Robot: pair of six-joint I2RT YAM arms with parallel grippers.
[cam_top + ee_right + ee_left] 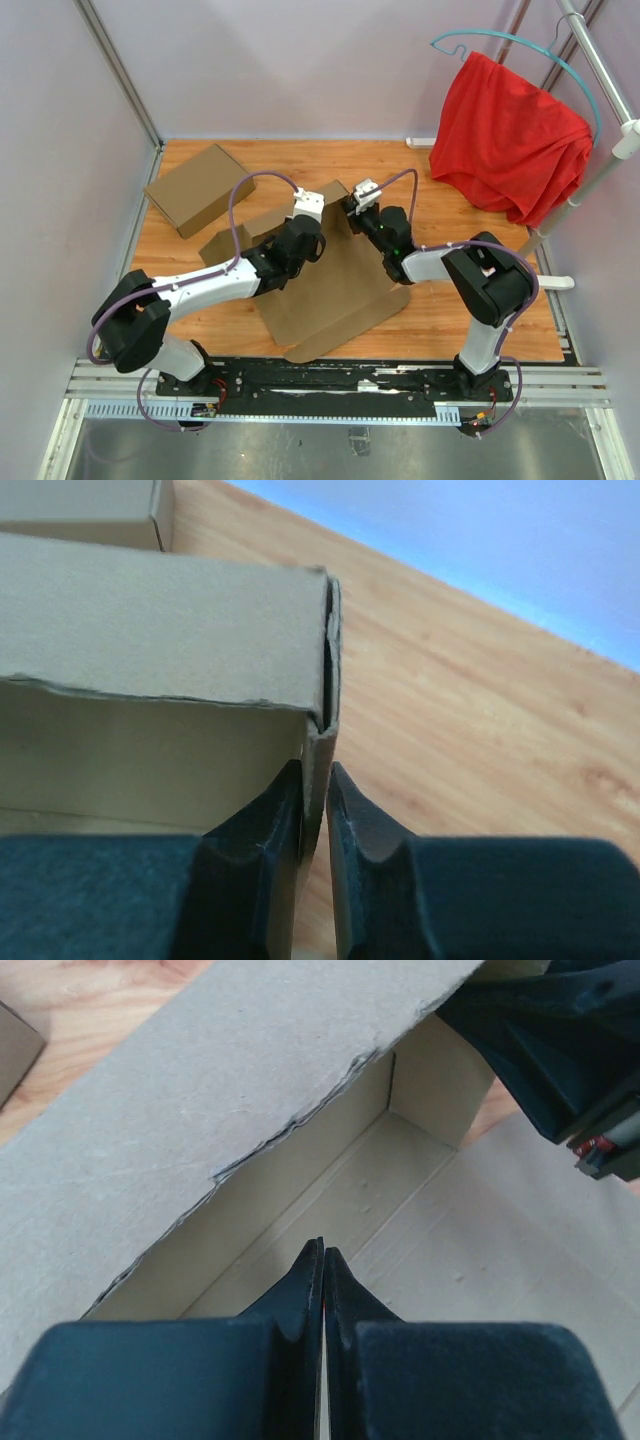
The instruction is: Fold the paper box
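Left claw (323,1252) shut, empty, inside paper box (335,295) | right claw (316,772) pinching its end-wall corner | paper box centred on surface (480,312) | we should press long wall along crease, corner pinned.

The tool (315,772) pinches the paper box (150,630) by its upright corner wall, one finger on each side. Wooden bench (480,740) stretches away to the tool's right.

bright, even, soft light with faint shadows; wrist views blur up close.
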